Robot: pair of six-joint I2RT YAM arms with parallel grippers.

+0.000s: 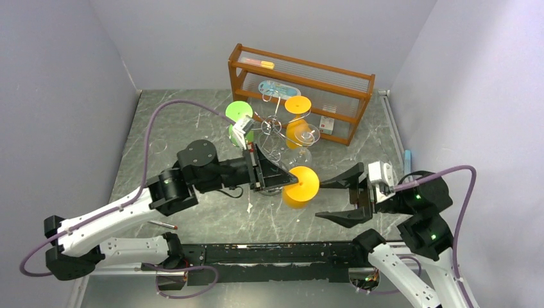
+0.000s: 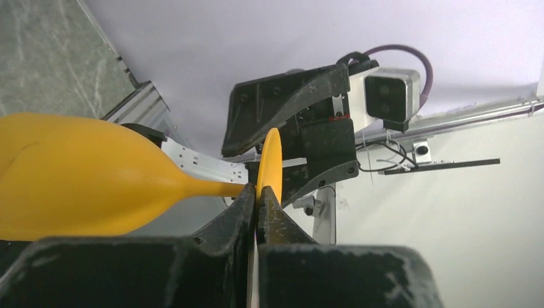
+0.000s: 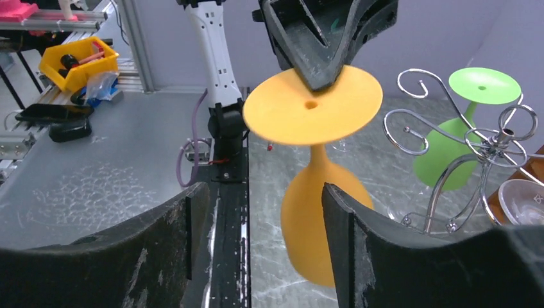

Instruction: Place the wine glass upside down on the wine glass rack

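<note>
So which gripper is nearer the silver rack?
Left. The left gripper is just in front of the wine glass rack; the right gripper stands farther off, to its right.

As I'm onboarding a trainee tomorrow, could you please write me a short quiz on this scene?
1. True or false: the right pincer holds the orange wine glass.
2. The left pincer grips that glass by its: A bowl, B stem, C foot.
3. In the top view, what colour is the glass hanging on the left side of the wine glass rack?
Key: 1 false, it stands open; 2 C; 3 the green glass.
</note>
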